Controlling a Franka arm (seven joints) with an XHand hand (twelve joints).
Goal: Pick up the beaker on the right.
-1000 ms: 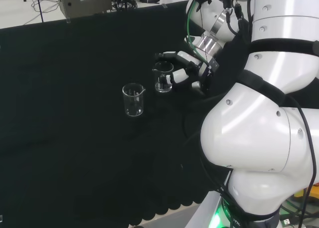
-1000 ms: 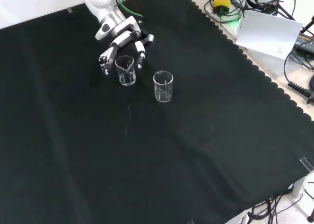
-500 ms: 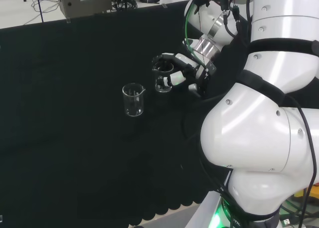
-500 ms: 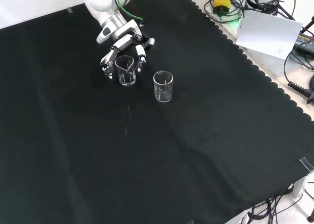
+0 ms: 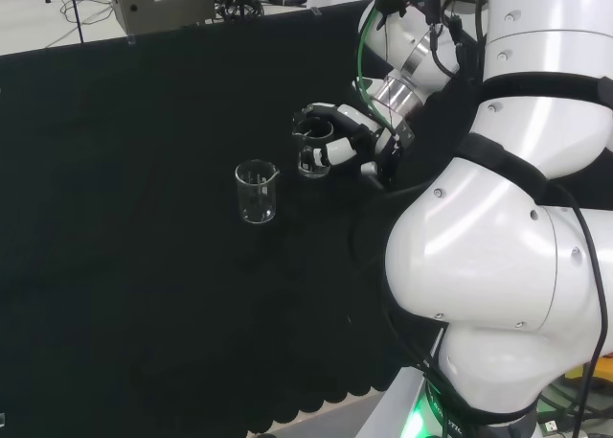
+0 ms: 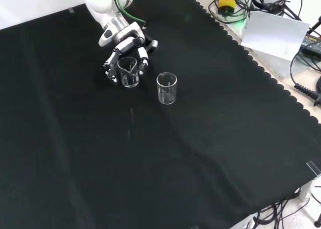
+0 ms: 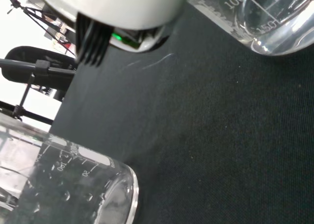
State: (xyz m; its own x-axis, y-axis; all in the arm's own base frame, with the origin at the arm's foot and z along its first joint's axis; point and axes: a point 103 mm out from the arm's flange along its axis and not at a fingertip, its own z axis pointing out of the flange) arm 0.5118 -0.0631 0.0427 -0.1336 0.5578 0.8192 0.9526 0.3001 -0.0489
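Note:
Two clear glass beakers stand on the black cloth. In the head view the right beaker [image 5: 308, 162] sits inside my hand [image 5: 352, 136], with fingers curled behind its rim and the thumb across its front. From the front, the same beaker [image 6: 129, 73] rests on the cloth with the hand [image 6: 124, 42] closed around both its sides. The other beaker [image 5: 256, 194] stands free to the left in the head view, and to the lower right [image 6: 167, 88] in the front view. Up close in the wrist view are one beaker [image 7: 257, 18] and another beaker [image 7: 64, 185]; which is which I cannot tell.
The arm's white links [image 5: 498, 246] take up the right side of the head view. In the front view the cloth's scalloped edge [image 6: 261, 71] runs down the right, with cables, papers and gear [image 6: 281, 28] beyond it.
The hand has moved in on the right beaker and its fingers have curled round it. Both beakers stand where they were.

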